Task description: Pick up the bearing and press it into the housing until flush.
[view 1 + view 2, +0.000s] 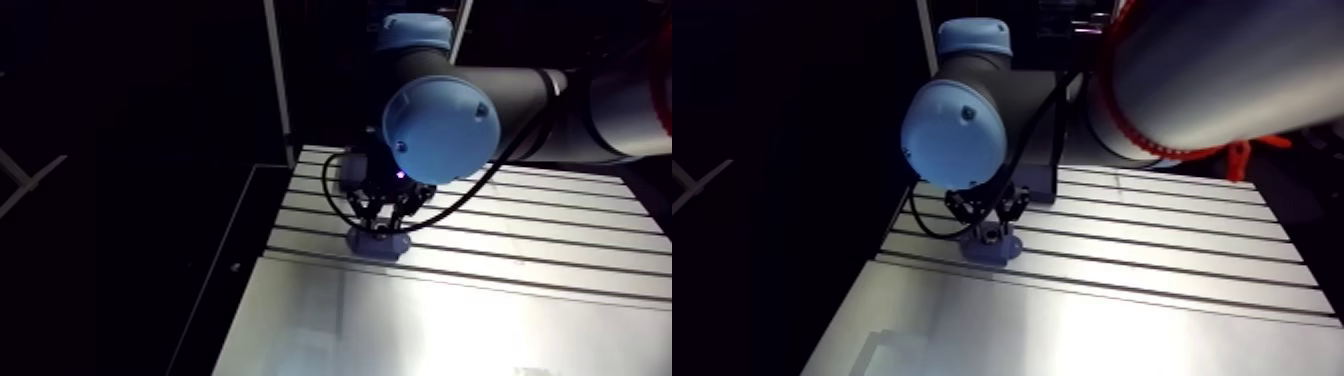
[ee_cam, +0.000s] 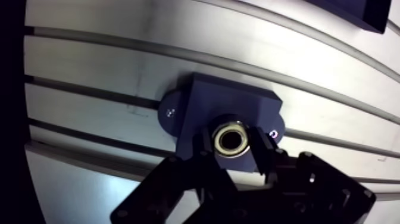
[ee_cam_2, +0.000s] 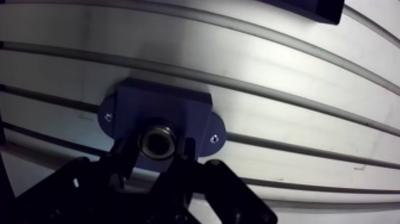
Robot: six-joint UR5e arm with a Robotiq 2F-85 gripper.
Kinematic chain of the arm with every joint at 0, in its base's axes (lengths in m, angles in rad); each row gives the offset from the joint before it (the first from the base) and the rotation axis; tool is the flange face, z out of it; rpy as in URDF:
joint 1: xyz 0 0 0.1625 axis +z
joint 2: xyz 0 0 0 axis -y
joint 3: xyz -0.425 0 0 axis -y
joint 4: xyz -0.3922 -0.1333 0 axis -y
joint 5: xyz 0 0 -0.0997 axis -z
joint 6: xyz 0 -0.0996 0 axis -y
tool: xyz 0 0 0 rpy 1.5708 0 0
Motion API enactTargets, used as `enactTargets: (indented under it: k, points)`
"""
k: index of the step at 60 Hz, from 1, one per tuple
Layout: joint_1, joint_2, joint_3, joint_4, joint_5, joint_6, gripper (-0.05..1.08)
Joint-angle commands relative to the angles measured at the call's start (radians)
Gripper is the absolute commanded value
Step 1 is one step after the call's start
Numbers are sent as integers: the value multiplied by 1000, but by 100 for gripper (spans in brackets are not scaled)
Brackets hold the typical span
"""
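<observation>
A dark blue housing [image 2: 221, 105] with a rounded flange on each side lies flat on the slotted table. In the wrist view a metal ring bearing [image 2: 231, 138] sits right over the housing's middle, pressed between my two black fingers [image 2: 204, 145]. My gripper [image 3: 156, 145] is shut on the bearing. Whether the bearing sits inside the bore or just on top of it cannot be told. In the arm view the gripper [image 1: 384, 222] stands straight down on the housing [image 1: 990, 249].
The aluminium table [image 1: 560, 250] has long slots running across it. A second dark block [image 3: 309, 8] lies on the table ahead of the gripper. The table's edge [image 1: 240, 300] drops off close beside the housing.
</observation>
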Motion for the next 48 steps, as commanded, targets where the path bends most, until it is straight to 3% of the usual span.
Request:
enactTargets:
  k: [1,48]
  points:
    - [0,0,1,0,1,0,72]
    - [-1,0,1,-2,0,-11,72]
